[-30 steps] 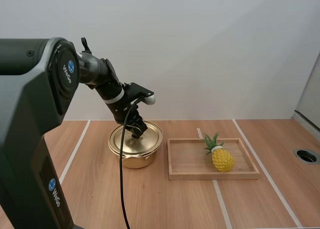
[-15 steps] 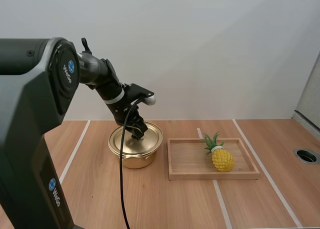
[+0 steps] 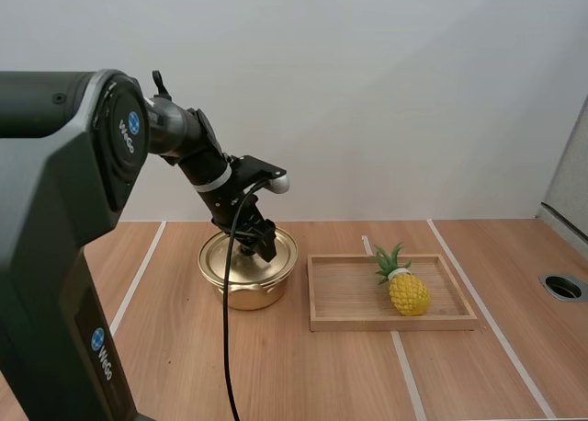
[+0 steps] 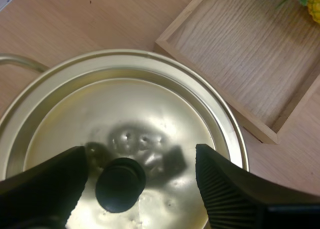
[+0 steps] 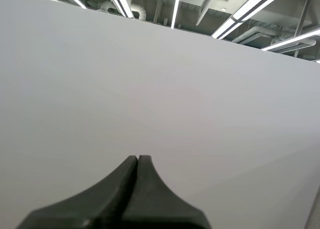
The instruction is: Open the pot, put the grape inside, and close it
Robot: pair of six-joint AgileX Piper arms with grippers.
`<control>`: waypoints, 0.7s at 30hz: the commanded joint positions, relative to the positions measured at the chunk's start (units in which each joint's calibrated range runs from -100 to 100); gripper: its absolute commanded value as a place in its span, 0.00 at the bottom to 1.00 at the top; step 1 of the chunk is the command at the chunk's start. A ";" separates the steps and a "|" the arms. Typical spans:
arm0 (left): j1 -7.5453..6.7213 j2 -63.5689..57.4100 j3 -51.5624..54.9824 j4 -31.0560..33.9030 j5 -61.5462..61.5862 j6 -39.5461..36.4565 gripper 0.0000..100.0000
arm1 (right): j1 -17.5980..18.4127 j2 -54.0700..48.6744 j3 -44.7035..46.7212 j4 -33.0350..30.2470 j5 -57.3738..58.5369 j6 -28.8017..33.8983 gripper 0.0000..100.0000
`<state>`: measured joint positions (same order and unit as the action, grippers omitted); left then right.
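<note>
A gold pot stands on the table with its lid on. My left gripper hovers just above the lid, open. Its two fingers stand wide apart on either side of the black knob, and nothing is between them but the knob; the midpoint of my left gripper lies over the lid. A yellow pineapple with green leaves lies in the wooden tray to the right of the pot. My right gripper is shut on nothing and faces a blank wall.
The tray's near corner sits close beside the pot's rim. White tape lines run across the table. A round hole is set in the table at the far right.
My left gripper's fingers have spread apart and let go of the lid's knob. The lid stays on the pot. The pineapple and tray have not moved.
</note>
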<state>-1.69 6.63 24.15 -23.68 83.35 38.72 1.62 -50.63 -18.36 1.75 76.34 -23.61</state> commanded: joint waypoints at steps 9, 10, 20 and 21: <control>-0.03 -11.81 -8.66 6.40 -0.15 -4.70 1.00 | -0.24 -0.66 -0.40 0.02 -0.47 0.07 0.00; -0.03 -13.07 -9.55 6.40 -0.15 -4.70 1.00 | -0.24 -0.66 -0.40 0.02 -0.47 0.07 0.00; -0.03 -23.70 -18.82 8.22 -2.72 -9.71 1.00 | -0.24 -0.66 -0.40 1.01 -0.47 0.07 0.00; -0.03 -24.84 -19.77 8.63 -4.04 -10.52 1.00 | -0.24 -0.66 -0.40 0.99 -0.86 0.07 0.00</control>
<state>-1.69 -15.74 6.48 -15.90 82.06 30.51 1.62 -50.63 -18.36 2.41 76.34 -23.61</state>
